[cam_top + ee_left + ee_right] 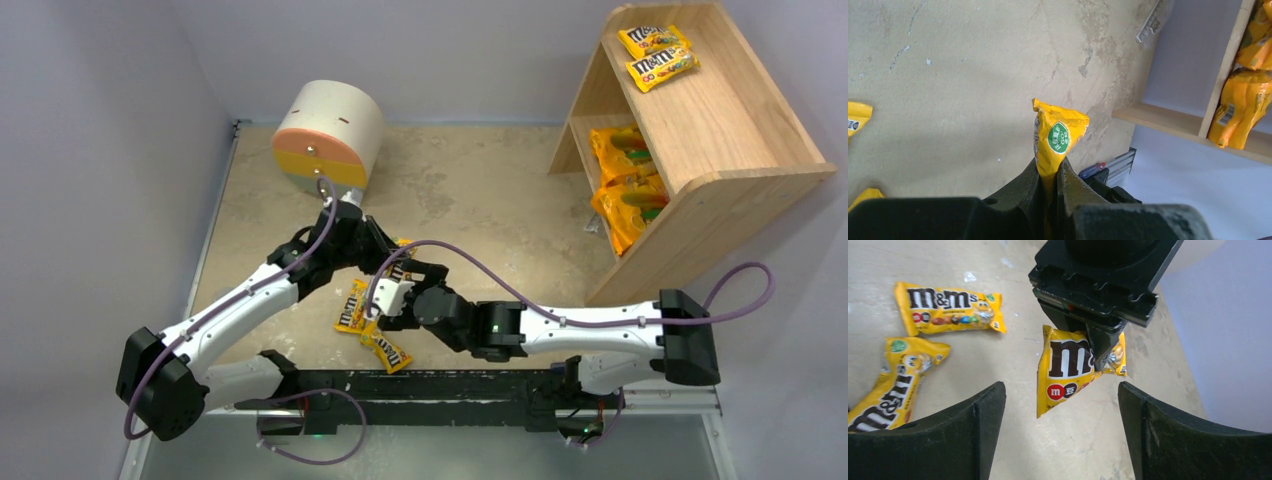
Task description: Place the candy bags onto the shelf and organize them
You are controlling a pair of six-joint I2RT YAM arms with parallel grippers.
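My left gripper (pixel 1052 170) is shut on the middle of a small yellow M&M's packet (pixel 1059 134) and holds it above the table; in the top view the gripper (pixel 392 260) is at mid-table. My right gripper (pixel 1062 392) is open and empty, facing that hanging packet (pixel 1068 371) from close by, its fingers (pixel 973 425) either side and short of it. Two more M&M's packets (pixel 948 307) (pixel 895 382) lie flat on the table. The wooden shelf (pixel 735 150) at the right holds two M&M's packets (pixel 655 40) (pixel 662 68) on its top tier and two orange bags (pixel 620 150) (pixel 628 205) below.
A round cream cabinet (pixel 328 135) with orange and yellow drawers stands at the back left, just behind the left arm. A purple cable shows by the metal rail near the table edge. Grey walls close in both sides.
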